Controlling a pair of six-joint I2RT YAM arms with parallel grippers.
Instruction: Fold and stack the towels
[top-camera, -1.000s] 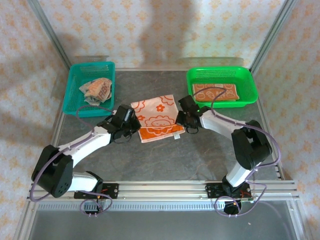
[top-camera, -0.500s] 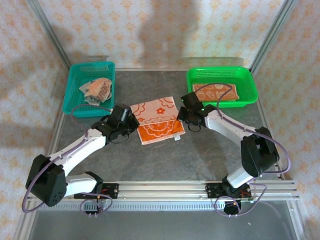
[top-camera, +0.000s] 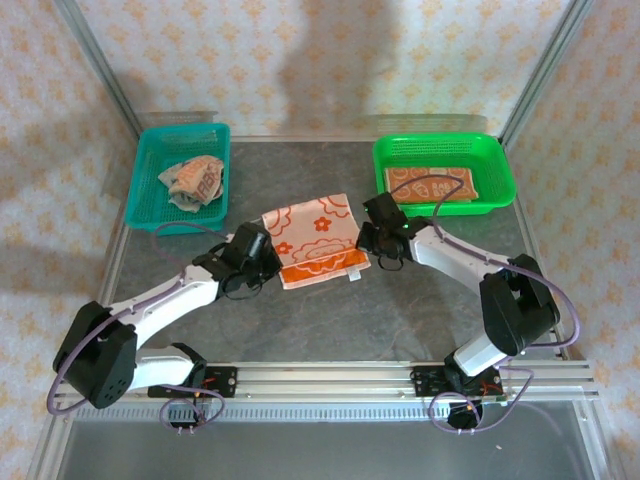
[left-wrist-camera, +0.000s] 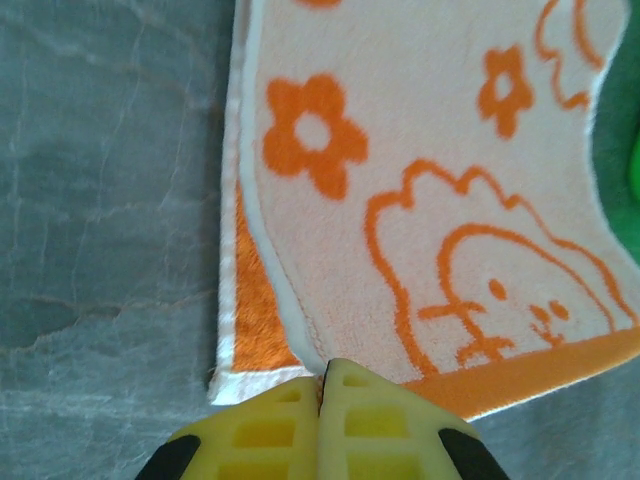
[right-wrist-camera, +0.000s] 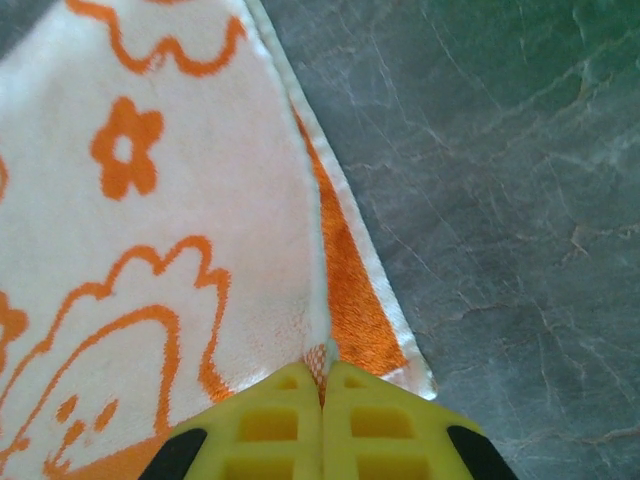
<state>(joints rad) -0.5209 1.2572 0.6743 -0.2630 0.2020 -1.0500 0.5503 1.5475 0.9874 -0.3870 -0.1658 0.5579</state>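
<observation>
Matched pair of arms. Left arm (top-camera: 170, 295) and right arm (top-camera: 455, 262): white rounded shell links between black joint housings, with a large black rounded block at each elbow (top-camera: 515, 310). Thin purple cable (top-camera: 576, 318) runs along each arm, bowing free of the links and coiling below the mount. Black base plates (top-camera: 440, 380) carry small red-orange marks. Left gripper (left-wrist-camera: 322, 372) and right gripper (right-wrist-camera: 322, 375): yellow plastic fingers (left-wrist-camera: 270, 430), their faces moulded with rows of rectangular recesses, with black rounded corners at the outer edges.
</observation>
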